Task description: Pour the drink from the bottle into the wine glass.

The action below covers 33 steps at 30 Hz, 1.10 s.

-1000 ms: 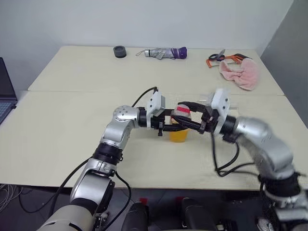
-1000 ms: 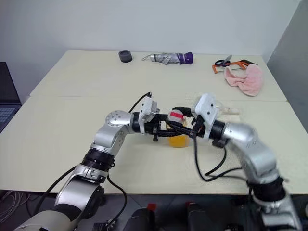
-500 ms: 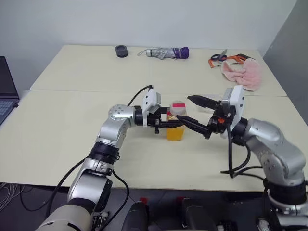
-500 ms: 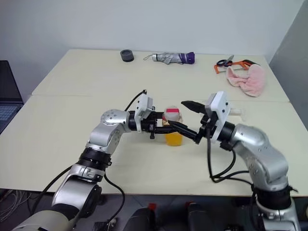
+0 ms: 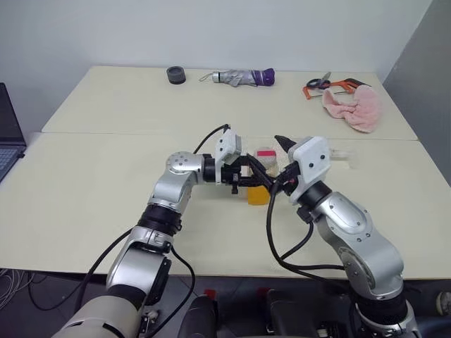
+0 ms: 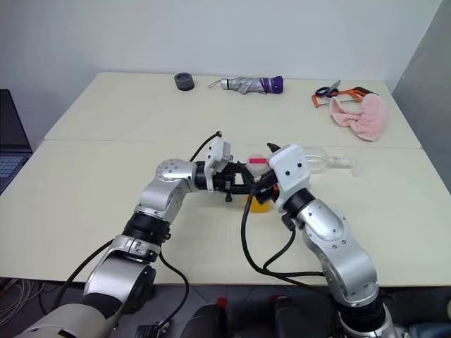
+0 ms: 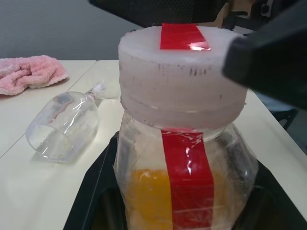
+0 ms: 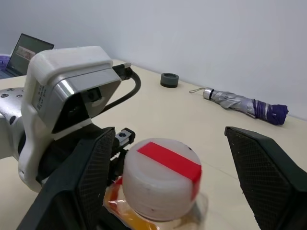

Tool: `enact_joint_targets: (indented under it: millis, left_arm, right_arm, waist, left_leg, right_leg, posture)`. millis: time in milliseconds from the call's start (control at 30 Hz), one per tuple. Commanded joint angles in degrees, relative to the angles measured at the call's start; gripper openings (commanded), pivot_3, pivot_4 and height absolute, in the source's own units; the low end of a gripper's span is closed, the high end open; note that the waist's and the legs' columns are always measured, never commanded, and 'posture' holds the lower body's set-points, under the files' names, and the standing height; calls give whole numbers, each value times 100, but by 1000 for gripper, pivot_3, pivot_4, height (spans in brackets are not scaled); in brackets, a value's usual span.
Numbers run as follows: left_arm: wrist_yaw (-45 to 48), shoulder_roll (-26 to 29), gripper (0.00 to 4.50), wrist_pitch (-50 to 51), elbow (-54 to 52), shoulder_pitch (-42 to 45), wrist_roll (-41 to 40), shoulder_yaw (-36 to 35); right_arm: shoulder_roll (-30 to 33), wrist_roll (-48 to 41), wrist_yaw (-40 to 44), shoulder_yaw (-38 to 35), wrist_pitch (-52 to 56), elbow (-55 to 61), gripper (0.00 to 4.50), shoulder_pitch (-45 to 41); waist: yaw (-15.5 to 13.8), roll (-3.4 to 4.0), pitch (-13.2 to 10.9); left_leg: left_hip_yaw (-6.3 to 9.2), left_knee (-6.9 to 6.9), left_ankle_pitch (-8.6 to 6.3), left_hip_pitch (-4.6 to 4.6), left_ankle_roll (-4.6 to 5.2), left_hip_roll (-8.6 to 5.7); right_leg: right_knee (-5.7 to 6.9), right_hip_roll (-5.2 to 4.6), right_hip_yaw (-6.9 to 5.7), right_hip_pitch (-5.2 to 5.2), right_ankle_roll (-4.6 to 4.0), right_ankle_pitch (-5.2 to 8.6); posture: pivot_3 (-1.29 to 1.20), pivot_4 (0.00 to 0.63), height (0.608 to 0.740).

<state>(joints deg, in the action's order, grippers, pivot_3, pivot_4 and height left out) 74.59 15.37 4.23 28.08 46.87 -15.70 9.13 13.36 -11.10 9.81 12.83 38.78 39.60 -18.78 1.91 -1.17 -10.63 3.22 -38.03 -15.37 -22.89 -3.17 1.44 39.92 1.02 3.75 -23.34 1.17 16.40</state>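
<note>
The left gripper (image 5: 248,180) is clamped on the bottle (image 5: 261,184), its black fingers pressed against the sides of the squarish body just below the neck; the left arm reaches in from the robot's left, pointing across toward the right. The bottle stands upright on the near table (image 5: 84,204), cap on, with the drink (image 7: 148,191) filling roughly its lower half. A red strip runs over the white cap (image 8: 160,175) and down the clear wall.

The right gripper (image 8: 170,165) sits at cap height with its two fingers spread wide, one on each side of the cap and clear of it. In the head views its black fingers cover part of the bottle, so how near the fingertips come to the cap there is hard to judge.

The wine glass (image 7: 64,125) lies on its side on the table beyond the bottle, toward the robot's right, its open mouth turned to the left.

On the far table lie a folded umbrella (image 5: 239,77), a small dark ring (image 5: 175,74), a pink cloth (image 5: 354,107) and scissors (image 5: 318,82) beside an orange-framed tool (image 5: 338,85). A laptop (image 5: 8,137) sits at the left edge.
</note>
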Motion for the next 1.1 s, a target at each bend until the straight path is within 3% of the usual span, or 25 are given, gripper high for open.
enact_joint_targets:
  millis: [33,133,267,300,433,600,733,833,933,1100]
  left_arm:
    - [36,-38,1869,-167,-88,181,-49,-61]
    - [30,-21,1869,-187,-90,170,-39,-67]
    - [25,8,1869,-191,-109,155,-37,-79]
    - [22,12,1869,-191,-114,153,-36,-81]
    - [20,32,1869,-177,-130,159,-40,-91]
    - [114,54,1869,-162,-126,210,-50,-100]
    - [357,143,1868,-158,-223,212,-75,-59]
    - [423,153,1866,-73,-271,227,-158,-96]
    - [452,167,1851,-96,-268,231,-143,-105]
    - [451,152,1850,-150,-241,225,-88,-85]
  right_arm:
    - [-83,64,-16,45,24,81,3898,-41]
    - [-165,46,19,30,88,54,3280,-44]
    - [-219,-53,139,-7,135,28,1897,-40]
    - [-219,-87,187,-15,145,25,1873,-39]
    - [-190,-536,698,-92,69,-68,1873,-43]
    - [506,-1499,2778,-387,-471,-873,1873,-392]
    - [1475,-1644,4733,-497,-824,-2511,1873,-1664]
    - [1692,-1667,5352,-521,-922,-3386,1873,-2295]
    - [1792,-1747,5591,-575,-785,-3545,1873,-2376]
    - [1737,-1946,5080,-951,-654,-3036,3531,-2042]
  waist:
    - [0,0,0]
    - [1,0,0]
    - [1,0,0]
    - [1,0,0]
    - [2,0,0]
    - [8,0,0]
    - [49,4,-5]
    - [61,4,-5]
    - [47,5,-6]
    - [19,5,-6]
  left_leg:
    - [0,0,0,0,0,0]
    - [0,0,0,0,0,0]
    - [0,0,0,0,0,0]
    - [1,0,0,0,0,0]
    - [0,-1,0,0,0,0]
    - [0,-1,-1,0,1,-3]
    - [-6,-5,-1,8,3,-1]
    - [2,4,-1,10,4,4]
    - [5,6,-2,1,5,6]
    - [2,4,-2,-6,5,4]
  right_leg:
    - [0,0,0,0,0,0]
    - [1,0,0,0,0,0]
    - [1,0,-1,0,0,0]
    - [1,0,0,0,0,0]
    - [1,0,0,0,0,0]
    - [0,0,-2,1,0,0]
    - [1,3,-1,5,0,0]
    - [0,10,-8,6,-2,-1]
    - [0,10,-10,0,-6,1]
    - [-3,-15,-8,-3,-6,1]
  posture:
    - [0,150,740]
    - [0,150,740]
    - [0,150,740]
    - [0,150,740]
    - [0,150,740]
    - [0,150,740]
    - [0,150,740]
    - [0,150,740]
    - [0,150,740]
    - [0,150,740]
